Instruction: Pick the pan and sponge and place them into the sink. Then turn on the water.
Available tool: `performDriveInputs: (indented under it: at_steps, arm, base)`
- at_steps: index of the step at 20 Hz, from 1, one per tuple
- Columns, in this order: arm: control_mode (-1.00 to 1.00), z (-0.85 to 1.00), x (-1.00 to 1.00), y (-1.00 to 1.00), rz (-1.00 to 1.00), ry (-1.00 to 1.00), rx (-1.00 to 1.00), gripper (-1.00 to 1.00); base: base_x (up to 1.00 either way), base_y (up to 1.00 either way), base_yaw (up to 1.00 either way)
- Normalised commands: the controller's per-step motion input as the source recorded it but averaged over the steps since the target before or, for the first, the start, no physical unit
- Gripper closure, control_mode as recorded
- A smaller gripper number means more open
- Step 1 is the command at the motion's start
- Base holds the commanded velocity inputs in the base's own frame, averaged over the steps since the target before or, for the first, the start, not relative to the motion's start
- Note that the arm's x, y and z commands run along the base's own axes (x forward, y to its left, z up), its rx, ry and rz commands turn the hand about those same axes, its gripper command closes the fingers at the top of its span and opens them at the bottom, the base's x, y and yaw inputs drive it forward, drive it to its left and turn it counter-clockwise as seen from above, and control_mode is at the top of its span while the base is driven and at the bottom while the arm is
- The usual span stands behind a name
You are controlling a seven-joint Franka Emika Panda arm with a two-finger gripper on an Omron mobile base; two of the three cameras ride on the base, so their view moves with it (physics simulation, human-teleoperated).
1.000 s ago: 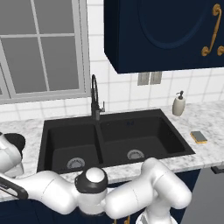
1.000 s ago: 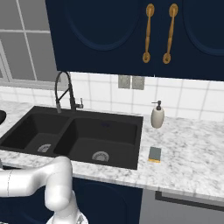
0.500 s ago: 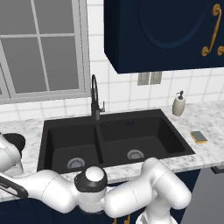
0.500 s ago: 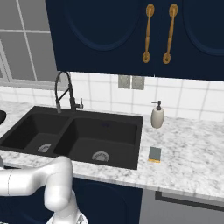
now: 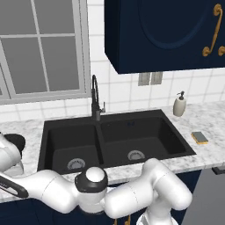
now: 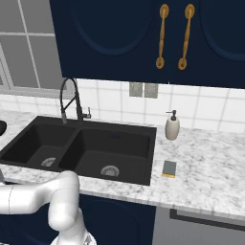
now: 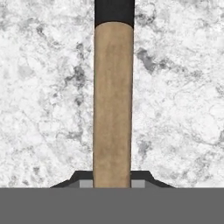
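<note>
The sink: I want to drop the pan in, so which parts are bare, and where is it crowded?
Both basins of the sink are bare except their drains. The counter is open right of the sponge. Tightest is between the sponge and the soap dispenser.

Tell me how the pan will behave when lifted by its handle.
The pan looks rigid. The gripper is shut far out on the wooden handle, so the black bowl end will probably droop. The smooth, round handle may also twist in the grip.
</note>
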Motion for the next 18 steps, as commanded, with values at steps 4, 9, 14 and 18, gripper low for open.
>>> performDriveInputs:
  at_steps: [4, 9, 14, 18]
  arm:
    - [-1.0, 0.44, -0.16, -0.45, 0.0, -0.08, 0.09, 1.0]
    - [-1.0, 0.56, -0.07, -0.53, 0.0, -0.04, 0.08, 1.0]
    - [-1.0, 0.36, -0.71, -0.56, 0.01, -0.01, 0.06, 1.0]
    - [-1.0, 0.57, -0.73, -0.54, 0.12, -0.1, 0.05, 1.0]
  base:
    - [0.0, 0.0, 0.0]
    - [0.0, 0.0, 0.0]
    - [0.0, 0.0, 0.0]
    - [0.0, 0.0, 0.0]
